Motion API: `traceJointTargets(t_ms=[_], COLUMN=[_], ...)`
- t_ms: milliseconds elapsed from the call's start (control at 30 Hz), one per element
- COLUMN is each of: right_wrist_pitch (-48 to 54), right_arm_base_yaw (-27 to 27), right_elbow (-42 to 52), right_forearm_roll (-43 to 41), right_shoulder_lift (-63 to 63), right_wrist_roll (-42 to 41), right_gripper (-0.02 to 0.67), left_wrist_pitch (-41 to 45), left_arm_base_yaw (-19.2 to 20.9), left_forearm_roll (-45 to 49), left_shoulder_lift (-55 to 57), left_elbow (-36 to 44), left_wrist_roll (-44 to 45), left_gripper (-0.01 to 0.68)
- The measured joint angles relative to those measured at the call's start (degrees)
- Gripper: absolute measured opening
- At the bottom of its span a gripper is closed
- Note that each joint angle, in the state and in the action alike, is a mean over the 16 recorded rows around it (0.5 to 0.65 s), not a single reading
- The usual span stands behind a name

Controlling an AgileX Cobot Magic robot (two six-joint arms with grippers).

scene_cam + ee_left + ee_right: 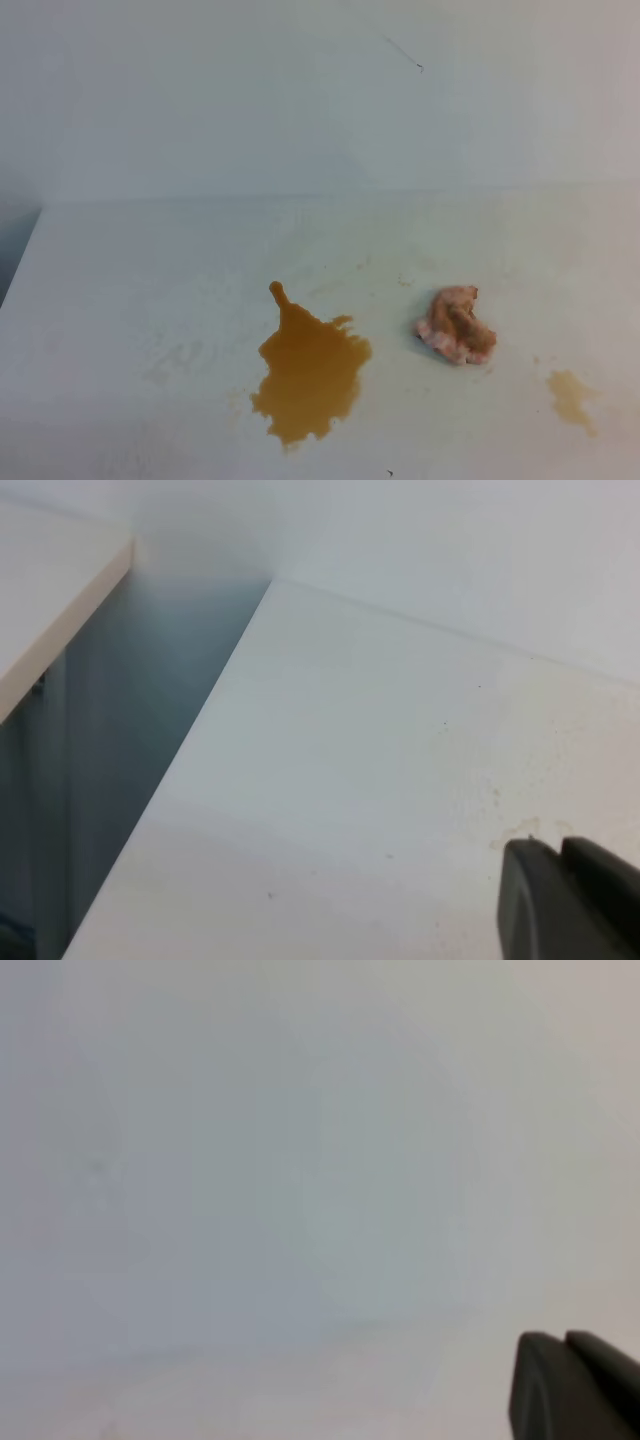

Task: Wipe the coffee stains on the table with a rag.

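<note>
Rag (pixel 456 325) lies loose on the tabletop (pixel 120 290), right of centre, nothing holding it. Large coffee stain (pixel 310 375) just left of it, apart, whole and unwiped; smaller pale stain (pixel 572 397) to its right, near edge. Wiping not begun. Right hand (pixel 580 1385) shut, empty, off over bare surface. Left hand (pixel 570 895): only a corner shows, cannot tell its state.

Off-white table (pixel 120 300) with 2 coffee stains (pixel 310 375) sitting on it, 1 big, 1 small on the right, and a crumpled pink rag (pixel 456 325) lying between them.
</note>
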Motion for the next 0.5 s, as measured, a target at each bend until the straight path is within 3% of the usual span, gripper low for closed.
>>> traceJointTargets(t_ms=[267, 500], right_wrist_pitch=[-6.7, -3.1], right_arm_base_yaw=[0.0, 0.0], right_elbow=[-2.4, -9.0], right_forearm_roll=[0.0, -1.9], right_shoulder_lift=[0.0, 0.0], right_wrist_roll=[2.4, 4.4], right_gripper=[-0.002, -0.002], left_wrist_pitch=[0.0, 0.0], left_arm_base_yaw=[0.0, 0.0], left_forearm_roll=[0.0, 0.0], left_shoulder_lift=[0.0, 0.0], left_elbow=[0.0, 0.0], left_wrist_roll=[0.0, 0.0], left_gripper=[0.000, 0.000])
